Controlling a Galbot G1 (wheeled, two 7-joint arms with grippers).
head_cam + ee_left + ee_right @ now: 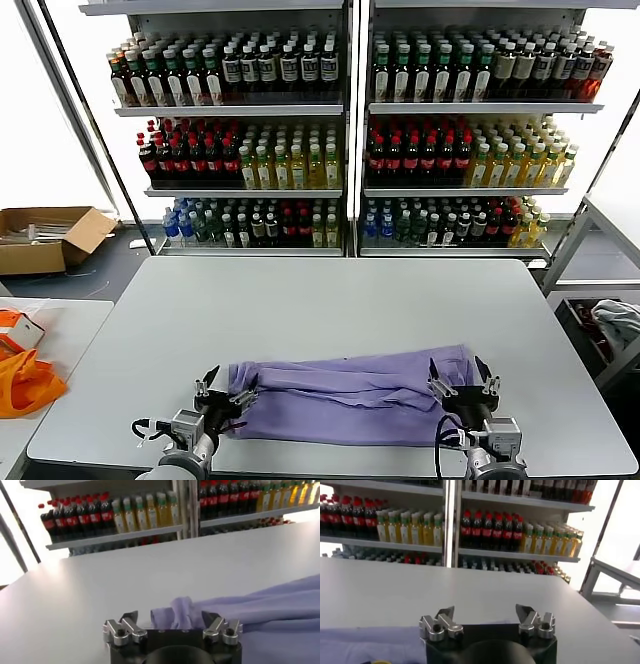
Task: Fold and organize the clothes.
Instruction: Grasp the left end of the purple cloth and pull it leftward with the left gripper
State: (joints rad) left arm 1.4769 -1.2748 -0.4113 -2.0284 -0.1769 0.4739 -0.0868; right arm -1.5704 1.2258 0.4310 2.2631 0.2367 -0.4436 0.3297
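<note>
The head camera looks down over the tabletop (330,300) toward the bottle shelves (350,130). Both wrist cameras sit low behind each claw, facing the same shelves, very near the tabletop.

clothes (350,398): lavender T-shirt | folded into long band, rumpled | table's near edge
</note>
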